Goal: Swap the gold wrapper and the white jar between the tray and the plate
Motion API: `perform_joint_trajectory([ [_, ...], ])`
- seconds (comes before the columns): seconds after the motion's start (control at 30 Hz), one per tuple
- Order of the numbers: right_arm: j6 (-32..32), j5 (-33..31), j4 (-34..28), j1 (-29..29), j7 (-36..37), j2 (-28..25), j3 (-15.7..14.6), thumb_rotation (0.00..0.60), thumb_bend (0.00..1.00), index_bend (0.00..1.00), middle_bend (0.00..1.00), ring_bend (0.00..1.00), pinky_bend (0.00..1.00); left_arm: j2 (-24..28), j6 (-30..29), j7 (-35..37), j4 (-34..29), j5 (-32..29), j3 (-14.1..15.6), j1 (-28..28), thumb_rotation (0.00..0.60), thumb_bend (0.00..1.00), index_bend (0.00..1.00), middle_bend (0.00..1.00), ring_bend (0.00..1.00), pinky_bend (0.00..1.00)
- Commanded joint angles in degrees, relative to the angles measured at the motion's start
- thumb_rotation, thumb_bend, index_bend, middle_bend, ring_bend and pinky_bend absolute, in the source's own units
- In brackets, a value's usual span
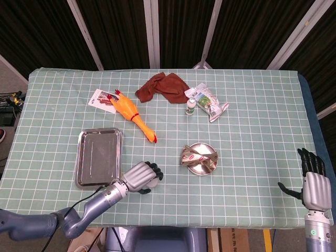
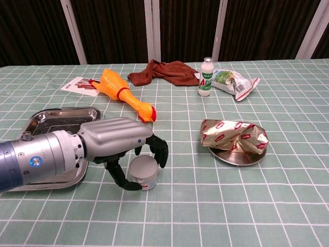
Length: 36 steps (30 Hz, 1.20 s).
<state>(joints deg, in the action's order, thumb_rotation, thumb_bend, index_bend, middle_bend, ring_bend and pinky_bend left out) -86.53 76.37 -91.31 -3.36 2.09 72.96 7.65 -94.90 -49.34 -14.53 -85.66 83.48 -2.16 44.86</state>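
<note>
A bench (image 1: 252, 131) covered in pale green cloth with a white grid stands before a dark panelled wall (image 1: 42, 31) crossed by slanting light-coloured bars (image 1: 84, 31). Left of the bench, cables (image 1: 9, 100) lie on the floor.

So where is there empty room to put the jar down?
The tray is bare inside. Open cloth lies between the plate and the right hand. It is crowded at the far side, around the brown cloth, bottle and rubber chicken.
</note>
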Motion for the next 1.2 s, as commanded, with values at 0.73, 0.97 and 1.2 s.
perform_joint_trajectory([
  [0.73, 0.17, -2.47, -0.64, 0.73, -0.48, 1.10, 1.83, 0.600, 0.13, 0.09, 0.08, 0.04, 0.00, 6.41, -6.07, -2.32, -4.39, 0.09, -1.61, -1.60, 0.600, 0.57, 0.48, 0.53, 0.43, 0.52],
  [0.97, 0.64, -1.60, -0.24, 0.66, -0.86, 1.06, 1.29, 0.600, 0.13, 0.09, 0.08, 0.04, 0.00, 17.01, -10.66, -5.91, -10.49, -0.08, -2.03, -4.45, 0.600, 0.55, 0.47, 0.52, 0.43, 0.51],
  [1.2, 0.95, -1.30, -0.24, 0.60, -1.36, 1.01, 1.16, 0.600, 0.13, 0.09, 0.08, 0.04, 0.00, 24.76, -15.07, -1.10, -8.53, 0.55, 0.73, -9.71, 0.600, 0.55, 0.47, 0.52, 0.43, 0.51],
])
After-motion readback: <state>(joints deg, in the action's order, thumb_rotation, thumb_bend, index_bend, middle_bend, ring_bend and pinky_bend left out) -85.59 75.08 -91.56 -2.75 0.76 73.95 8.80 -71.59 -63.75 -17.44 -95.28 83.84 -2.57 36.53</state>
